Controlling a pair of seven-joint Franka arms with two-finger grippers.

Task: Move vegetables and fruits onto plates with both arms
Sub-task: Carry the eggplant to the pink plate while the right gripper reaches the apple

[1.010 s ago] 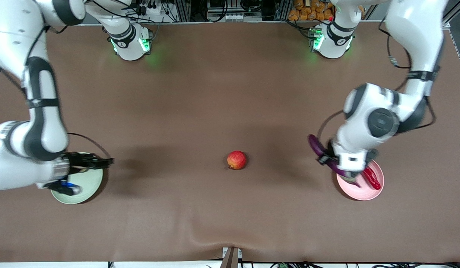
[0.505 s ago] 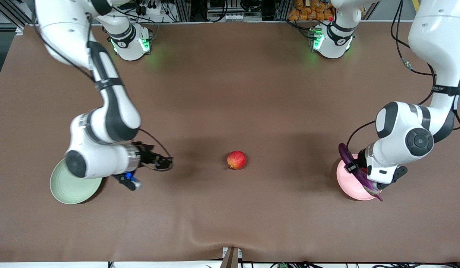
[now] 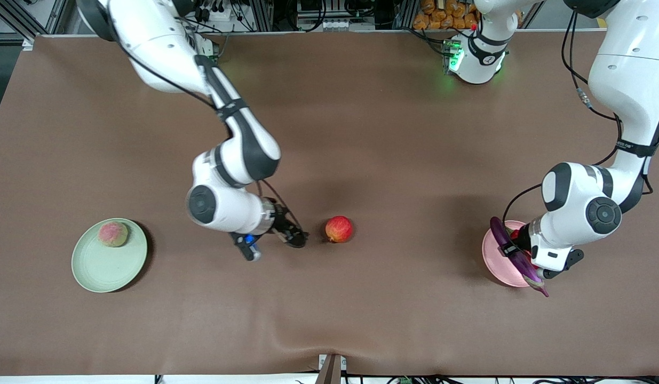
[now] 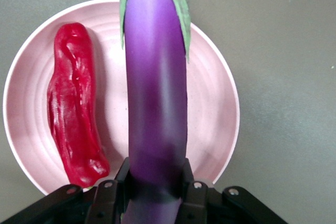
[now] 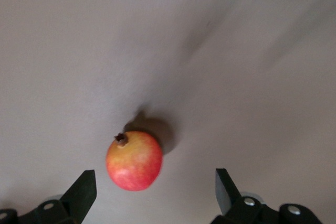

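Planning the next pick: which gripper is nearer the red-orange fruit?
Right. The right gripper hangs open beside the red-orange fruit; the left gripper holds the eggplant over the pink plate.

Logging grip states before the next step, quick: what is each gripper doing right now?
Left gripper: shut on the eggplant, held over the pink plate.
Right gripper: open, empty, beside the red-orange fruit.

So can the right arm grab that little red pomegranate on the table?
Probably yes. The right gripper is open, right beside the small round red-orange pomegranate, and only bare brown table lies between them. The left gripper is busy holding the long purple eggplant.
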